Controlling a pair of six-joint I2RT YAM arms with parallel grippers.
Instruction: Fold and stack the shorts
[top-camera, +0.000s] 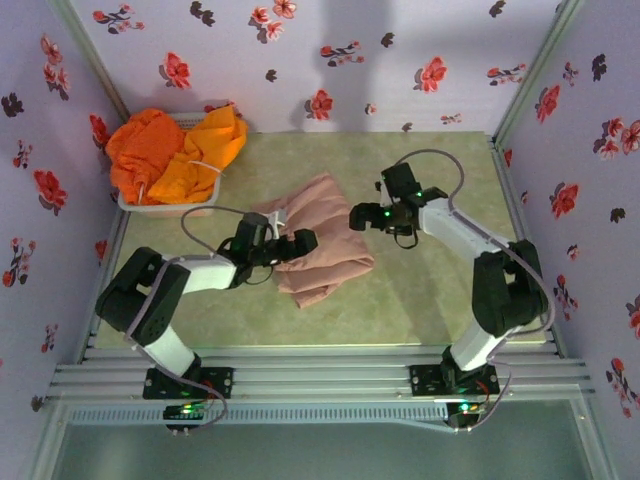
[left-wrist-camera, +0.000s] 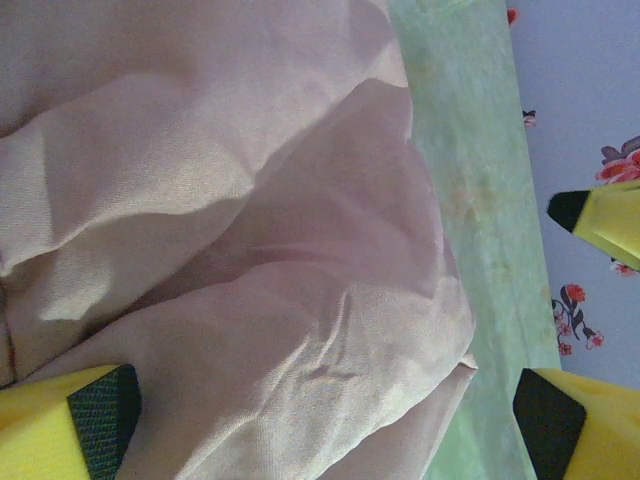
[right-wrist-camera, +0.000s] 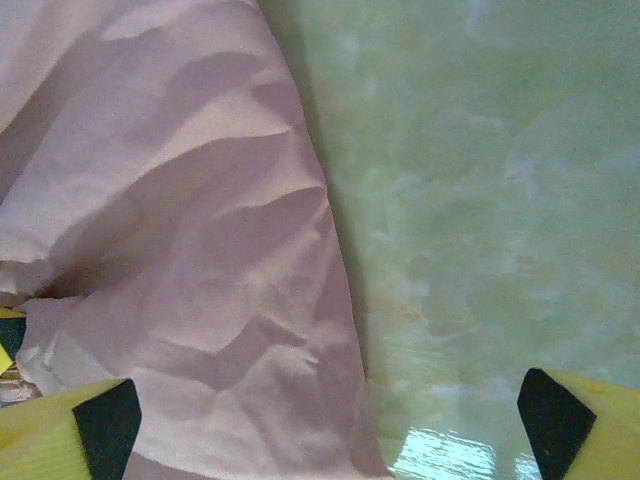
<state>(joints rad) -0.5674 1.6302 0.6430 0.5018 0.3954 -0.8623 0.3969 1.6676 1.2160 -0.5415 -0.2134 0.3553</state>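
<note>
Near edge: both arms are rising off the alu rail and bending inward over the table, greenish marbled top. Mid-table: pink-beige shorts are lying in a loose, rumpled heap w/ deep creases, not folded flat, slightly L of centre. L gripper is hovering over the heap's L side, tips pointing R. In the L wrist view its fingers are standing spread wide, w/ cloth lying beneath and between them and nothing pinched; can't tell if the pads are touching the fabric. R gripper is hanging just beside the heap's R edge, tips pointing L toward the other gripper. In the R wrist view its fingers are likewise spread wide, one pad sitting over the cloth edge, the other over bare table, gripping nothing. The two grippers are facing each other across the heap's far part, near but apart. Far L corner: white mesh basket is holding the other two pairs, deep-orange shorts on the L and yellow-orange shorts on the R, both bunched up, touching each other and spilling over the rim, well apart from the pink pair. Beyond: lilac walls w/ red flower print are closing in the table on three sides.
</note>
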